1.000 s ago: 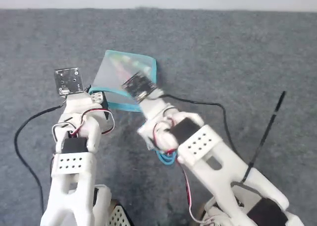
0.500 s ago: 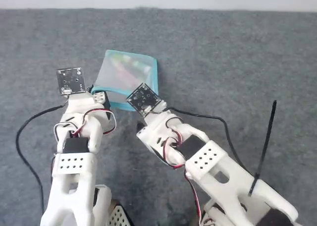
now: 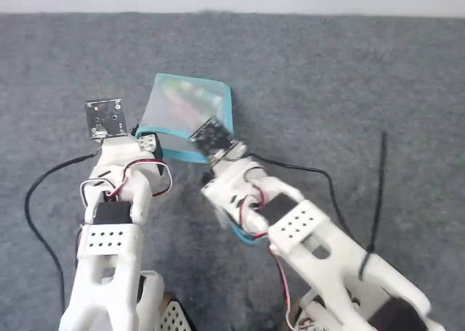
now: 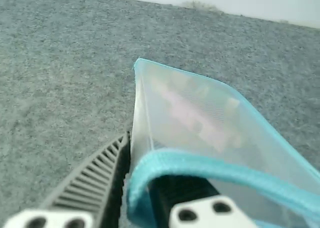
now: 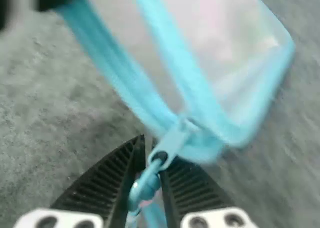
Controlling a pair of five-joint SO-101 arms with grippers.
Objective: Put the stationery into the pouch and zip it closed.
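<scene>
Upper left of centre, the pouch (image 3: 185,113) (stationery (image 3: 187,93) inside) is clamped at its rim by the left gripper (image 4: 140,160), its zip pull (image 5: 169,140) pinched by the right gripper (image 5: 150,155).

Right gripper (image 5: 149,150) draws back from the pouch (image 3: 190,107) toward its base, then edges forward again a little and closes on the zipper pull.

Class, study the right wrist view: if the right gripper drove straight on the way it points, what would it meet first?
The right gripper, closed on the zipper pull, points at the pouch. It would probably meet the pouch's teal zipper edge first, directly ahead of its fingertips.
</scene>
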